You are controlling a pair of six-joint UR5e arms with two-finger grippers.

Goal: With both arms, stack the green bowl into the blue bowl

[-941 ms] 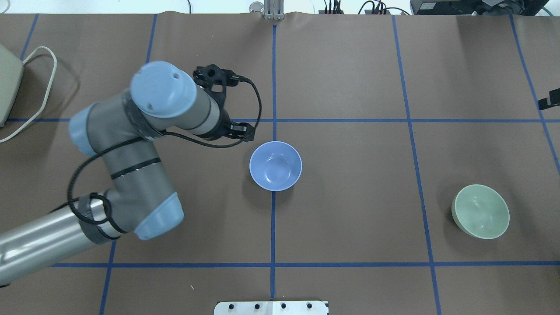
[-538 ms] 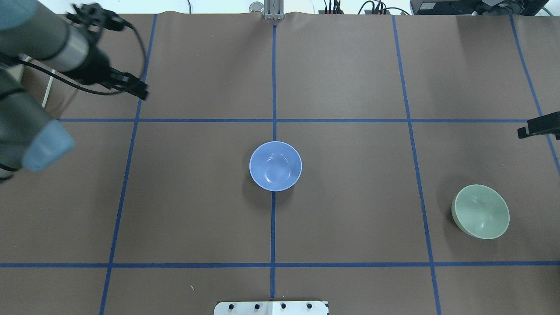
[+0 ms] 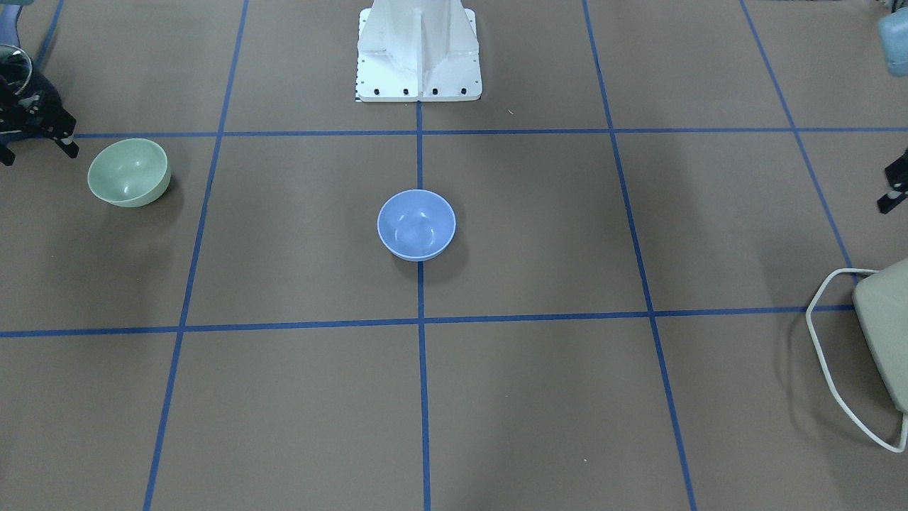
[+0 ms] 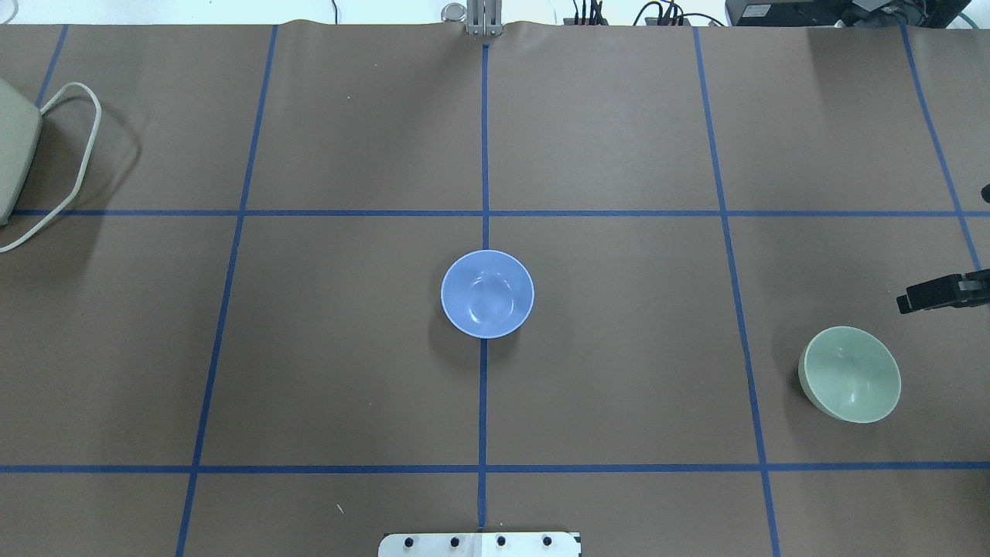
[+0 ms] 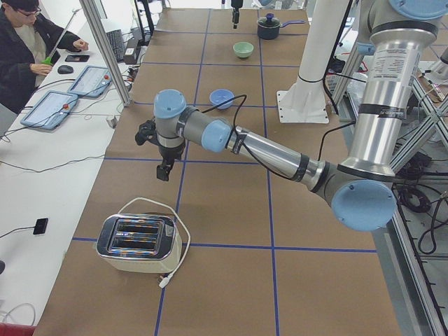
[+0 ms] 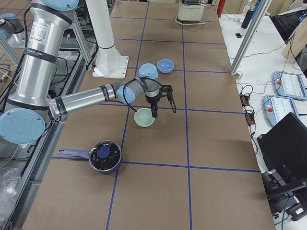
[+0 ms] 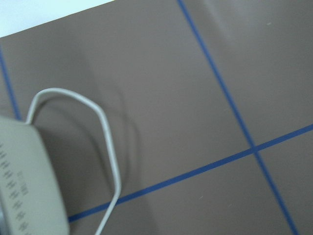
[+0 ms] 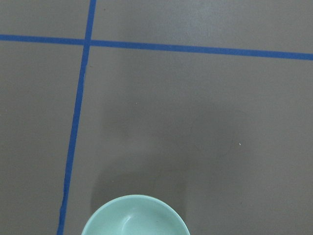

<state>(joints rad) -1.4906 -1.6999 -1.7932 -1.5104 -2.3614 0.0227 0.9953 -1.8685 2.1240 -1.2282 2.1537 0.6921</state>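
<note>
The blue bowl [image 4: 487, 294] stands upright and empty at the table's centre, also in the front view [image 3: 416, 224]. The green bowl [image 4: 851, 374] stands empty at the right, at the far left in the front view [image 3: 129, 172] and at the bottom edge of the right wrist view [image 8: 135, 218]. My right gripper [image 3: 37, 152] hangs by the green bowl's outer far side, open and empty. Only one of its fingers [image 4: 928, 295] shows overhead. My left gripper [image 5: 164, 171] points down near the toaster, far from both bowls. It is open.
A cream toaster [image 4: 11, 155] with a looped cord sits at the far left. A dark navy pot with a glass lid [image 6: 104, 156] stands near the right end, on the robot's side of the green bowl. The white stand [image 3: 418, 53] is at the robot's edge.
My left arm has pulled away from beside the blue bowl, to the left and out of the overhead view. My right gripper has moved along the right edge towards the green bowl. The bowls have not moved.
</note>
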